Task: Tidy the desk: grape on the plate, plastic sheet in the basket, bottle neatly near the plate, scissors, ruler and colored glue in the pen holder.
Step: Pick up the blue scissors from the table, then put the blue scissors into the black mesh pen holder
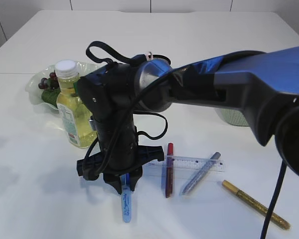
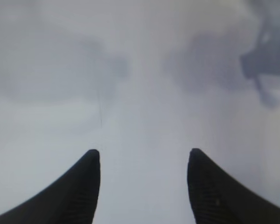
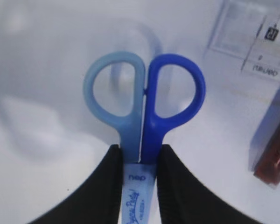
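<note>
Exterior view: the right gripper (image 1: 123, 185) is down on the white table (image 1: 35, 199), clamped on the small blue-handled scissors (image 1: 125, 206), just left of the clear plastic ruler (image 1: 197, 163).

Left wrist view: left gripper (image 2: 143, 186) hangs open, holding nothing.

Right wrist view: jaws pinch the scissors just below the two finger loops. They look light and stiff, probably slick plastic, so near the pivot seems a decent hold.

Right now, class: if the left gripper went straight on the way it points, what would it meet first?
Probably only the bare white table: the left gripper stands open with nothing between its fingers. The view is blurred, so depth is unclear.
</note>
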{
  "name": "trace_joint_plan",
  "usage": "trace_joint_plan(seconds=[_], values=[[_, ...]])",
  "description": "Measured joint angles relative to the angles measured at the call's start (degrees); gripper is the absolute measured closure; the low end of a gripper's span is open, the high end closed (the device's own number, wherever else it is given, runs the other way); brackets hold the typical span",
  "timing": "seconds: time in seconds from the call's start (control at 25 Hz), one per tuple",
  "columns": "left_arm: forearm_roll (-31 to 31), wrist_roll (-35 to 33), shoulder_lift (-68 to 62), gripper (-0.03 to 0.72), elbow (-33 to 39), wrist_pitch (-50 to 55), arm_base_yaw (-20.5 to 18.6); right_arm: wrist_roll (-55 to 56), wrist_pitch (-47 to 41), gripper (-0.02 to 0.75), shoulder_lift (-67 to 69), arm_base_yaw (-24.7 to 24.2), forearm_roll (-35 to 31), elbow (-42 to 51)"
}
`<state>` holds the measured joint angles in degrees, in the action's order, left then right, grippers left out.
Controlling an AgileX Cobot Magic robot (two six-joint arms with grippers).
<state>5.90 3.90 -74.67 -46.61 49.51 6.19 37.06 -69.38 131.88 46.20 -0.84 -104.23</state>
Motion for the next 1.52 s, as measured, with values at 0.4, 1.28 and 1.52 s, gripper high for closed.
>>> trace_joint_plan(seconds=[0.4,1.28,1.52], values=[[0.0,0.0,0.0,0.254,0.0,-0.21,0.0,-5.66,0.0,0.579,-0.41,-6.48,-3.15,-2.76],[1.13,0.0,0.0,0.254,0.0,-0.09,0.0,-19.66,2.04,0.58,-9.75,-22.72,-6.02,-11.44],[1.24,0.0,0.0,0.254,0.0,1.58,0.0,-30.65,7.97,0.58,-9.73,-26.09,-13.31,-14.53]])
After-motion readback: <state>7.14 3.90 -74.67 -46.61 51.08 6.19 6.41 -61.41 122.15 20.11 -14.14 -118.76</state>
